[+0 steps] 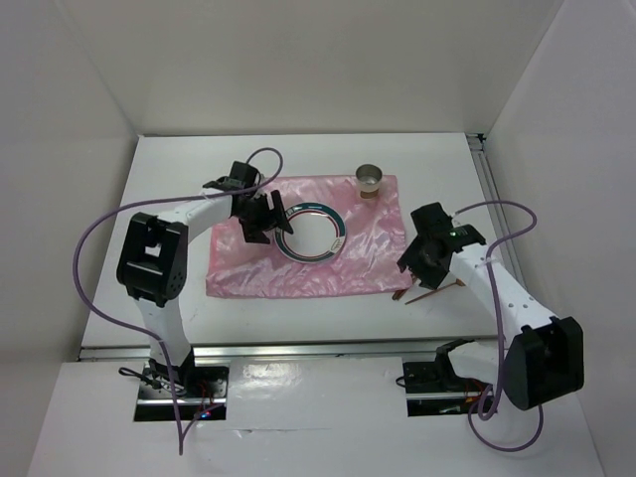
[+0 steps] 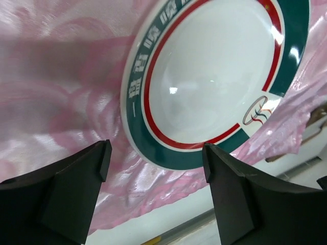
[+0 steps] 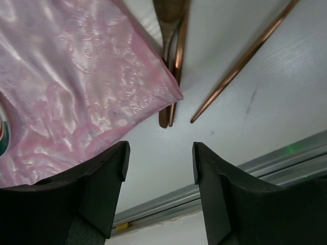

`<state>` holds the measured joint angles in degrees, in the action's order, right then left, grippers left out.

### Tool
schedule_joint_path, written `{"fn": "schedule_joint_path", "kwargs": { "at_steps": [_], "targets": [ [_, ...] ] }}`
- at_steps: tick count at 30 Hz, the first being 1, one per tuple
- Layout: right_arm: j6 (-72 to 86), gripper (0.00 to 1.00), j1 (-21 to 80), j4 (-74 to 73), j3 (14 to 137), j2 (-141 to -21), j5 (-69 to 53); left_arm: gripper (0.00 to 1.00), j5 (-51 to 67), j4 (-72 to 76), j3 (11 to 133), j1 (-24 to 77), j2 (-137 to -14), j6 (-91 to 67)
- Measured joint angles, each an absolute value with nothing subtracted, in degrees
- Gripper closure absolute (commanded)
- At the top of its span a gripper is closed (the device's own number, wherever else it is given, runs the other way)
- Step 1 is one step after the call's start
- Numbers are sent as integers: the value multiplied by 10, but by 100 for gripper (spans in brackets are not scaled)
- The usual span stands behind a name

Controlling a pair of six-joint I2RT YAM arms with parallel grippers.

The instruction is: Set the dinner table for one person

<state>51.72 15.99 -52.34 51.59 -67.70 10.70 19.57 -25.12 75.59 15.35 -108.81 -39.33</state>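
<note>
The dinner table (image 1: 179,169) is a white top with a shiny pink cloth (image 1: 248,268) spread on it. A white plate (image 1: 342,231) with a green and red rim (image 2: 168,153) lies on the cloth. My left gripper (image 1: 260,221) hangs open just off the plate's left edge, and in the left wrist view (image 2: 156,158) nothing sits between its fingers. Copper cutlery (image 1: 429,292) lies on the bare table by the cloth's near right corner. In the right wrist view a spoon-like pair (image 3: 171,61) and a thin rod (image 3: 240,61) show. My right gripper (image 1: 415,266) (image 3: 159,161) stands open above them, empty.
A small metal cup (image 1: 370,179) stands at the cloth's far right corner. Metal rails (image 1: 298,350) run along the table's near edge and right side (image 1: 494,189). White walls enclose the table on three sides.
</note>
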Motion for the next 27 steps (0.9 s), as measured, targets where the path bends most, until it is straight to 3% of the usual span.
{"fn": "schedule_joint_path", "kwargs": {
  "at_steps": [2, 3, 5, 13, 22, 27],
  "targets": [
    [535, 45, 157, -528, 498, -679, 104, 10, 170, -282, 779, 155, -1088, -382],
    [546, 55, 153, -527, 494, -683, 104, 10, 155, -298, 794, 155, -1086, -375],
    [547, 61, 143, -524, 494, -692, 103, 10, 132, -325, 819, 155, -1079, -362],
    [467, 60, 37, -438, 494, -794, 77, 11, 92, -371, 899, 161, -1027, -322],
    [394, 60, 33, -367, 494, -865, 30, 13, 92, -392, 880, 177, -1023, -315],
    [378, 65, 33, -340, 493, -877, 21, 14, 92, -394, 880, 185, -1024, -315]
  ]
}}
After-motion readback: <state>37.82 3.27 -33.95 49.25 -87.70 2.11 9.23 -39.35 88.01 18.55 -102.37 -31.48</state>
